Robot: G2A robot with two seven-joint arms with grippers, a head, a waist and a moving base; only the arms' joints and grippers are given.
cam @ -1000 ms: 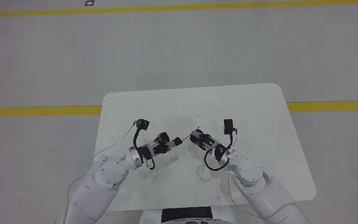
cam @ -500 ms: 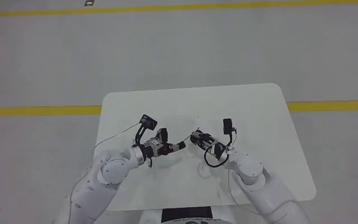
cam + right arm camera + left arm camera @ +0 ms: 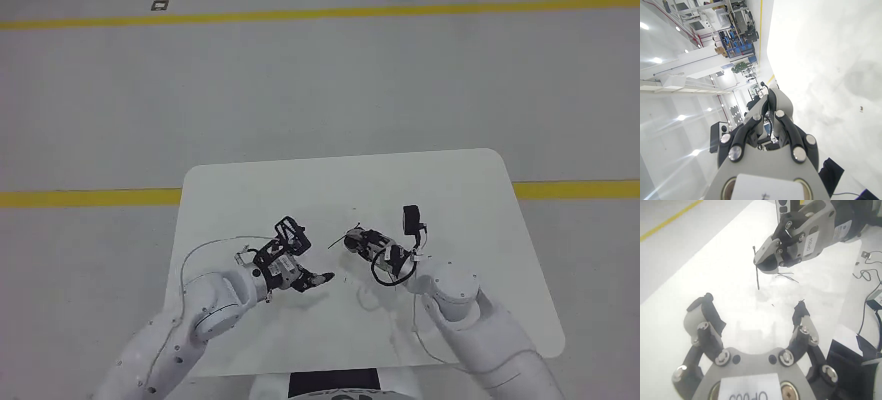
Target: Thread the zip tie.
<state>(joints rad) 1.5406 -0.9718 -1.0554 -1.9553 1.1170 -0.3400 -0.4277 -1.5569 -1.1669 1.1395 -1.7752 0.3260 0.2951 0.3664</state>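
Black plastic, thin as wire: the zip tie (image 3: 757,275) is pinched in my right gripper (image 3: 762,265), above the middle of the table (image 3: 450,190). The tie's small square head sticks up past the pads, and the strap runs roughly level, well above the tabletop. Its tip does not touch the surface. My right fingers are clamped together on the strap, and the right wrist view shows no gap between them.

My left gripper (image 3: 754,299) is also over the middle of the table, a little nearer the table's robot-side edge. Its fingers are spread wide with nothing between them, and bare white tabletop shows through the gap. Over the table the two grippers face each other tip to tip, apart and not touching.

A few thin dark strands (image 3: 787,275) show just under the right pads. I cannot tell whether they lie on the table or hang from the gripper.
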